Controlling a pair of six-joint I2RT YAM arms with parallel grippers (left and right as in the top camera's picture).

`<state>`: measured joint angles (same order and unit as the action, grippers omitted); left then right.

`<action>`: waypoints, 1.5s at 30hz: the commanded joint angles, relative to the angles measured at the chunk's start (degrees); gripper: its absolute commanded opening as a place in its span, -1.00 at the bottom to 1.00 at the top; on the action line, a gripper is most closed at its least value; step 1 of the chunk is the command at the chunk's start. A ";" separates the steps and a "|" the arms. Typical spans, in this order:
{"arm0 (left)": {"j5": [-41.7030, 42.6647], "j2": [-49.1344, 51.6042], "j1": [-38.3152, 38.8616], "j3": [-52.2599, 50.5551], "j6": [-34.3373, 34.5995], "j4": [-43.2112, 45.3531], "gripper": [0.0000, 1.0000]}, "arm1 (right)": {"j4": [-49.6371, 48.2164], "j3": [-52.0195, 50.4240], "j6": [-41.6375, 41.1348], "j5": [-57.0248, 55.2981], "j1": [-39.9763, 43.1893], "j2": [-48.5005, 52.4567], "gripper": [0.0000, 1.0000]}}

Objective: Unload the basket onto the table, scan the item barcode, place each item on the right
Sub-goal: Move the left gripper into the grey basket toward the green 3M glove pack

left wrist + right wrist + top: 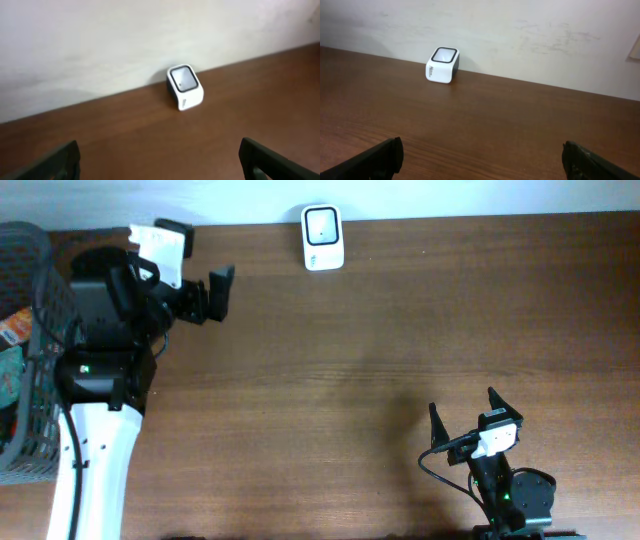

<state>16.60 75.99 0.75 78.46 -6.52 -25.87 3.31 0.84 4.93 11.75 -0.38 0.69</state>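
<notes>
Located barcode scanner (322, 237) at far edge of worktop (330, 370), set against the wall, window tilted upward. Small white block, well apart from both arms.

Found left tool (205, 298) at far left, just beside wire basket (40, 290), jaws spread wide with nothing between them. Aimed roughly toward the scanner, judging by the left wrist view.

Found right tool (466, 412) at near right, jaws likewise wide apart and empty. Aimed at the far wall, scanner off to the left of its view.

Noted coloured packets (10, 330) inside the basket at the left edge, only partly in view. Cannot tell which one is the item, nor where its barcode sits. No item on the open worktop, none in either tool.

Judged step: the very start, with the item not yet picked up.

Next move, as judged:
- reach into the basket with the left tool, the nearer of the two;
- close on one packet and lift it clear of the rim;
- carry it right to the scanner and turn the barcode face toward the window.

Possible trouble: flat packets crowded against wire walls, hard to pinch singly; barcode side unknown, so perhaps a regrasp or a hand-over to the right tool.
</notes>
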 commanded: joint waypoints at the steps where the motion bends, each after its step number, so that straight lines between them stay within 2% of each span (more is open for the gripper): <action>1: -7.50 3.98 -0.07 7.67 2.91 -2.38 0.99 | -0.09 -0.52 0.22 0.50 0.42 -0.33 0.97; 5: -14.56 10.60 -0.31 19.02 3.10 -10.01 0.95 | -0.09 -0.52 0.22 0.50 0.42 -0.33 0.97; 8: -15.89 16.37 -2.05 28.61 3.72 -14.69 0.94 | -0.09 -0.52 0.22 0.50 0.42 -0.33 0.97; 12: -15.98 20.57 -9.40 37.40 8.79 -18.82 0.99 | -0.09 -0.52 0.22 0.50 0.42 -0.33 0.97; 19: -16.06 20.55 -25.03 38.97 9.66 -24.41 0.98 | -0.09 -0.52 0.22 0.50 0.42 -0.33 0.97; 23: -16.83 21.42 -37.68 38.80 21.16 -27.19 0.98 | -0.09 -0.52 0.22 0.50 0.42 -0.33 0.97; 27: -16.85 26.18 -42.34 38.69 21.59 -31.89 0.98 | -0.09 -0.52 0.22 0.50 0.42 -0.33 0.97; 29: -16.81 30.01 -42.82 38.69 17.92 -33.27 0.99 | -0.09 -0.52 0.22 0.50 0.42 -0.33 0.97; 34: -2.21 40.57 -42.66 38.69 -6.86 -35.15 0.98 | -0.09 -0.52 0.20 0.50 0.42 -0.33 0.97; 37: 1.27 44.63 -42.56 38.69 -14.32 -39.93 0.99 | -0.09 -0.52 0.22 0.50 0.42 -0.33 0.97; 40: 1.22 46.71 -42.53 38.69 -16.35 -43.15 0.99 | -0.09 -0.52 0.22 0.50 0.42 -0.33 0.97; 45: 0.57 48.26 -42.82 38.69 -17.66 -43.65 0.99 | -0.09 -0.52 0.22 0.50 0.42 -0.33 0.97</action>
<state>15.09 122.43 -42.39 116.81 -21.71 -68.38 3.29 0.84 4.95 11.75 -0.38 0.69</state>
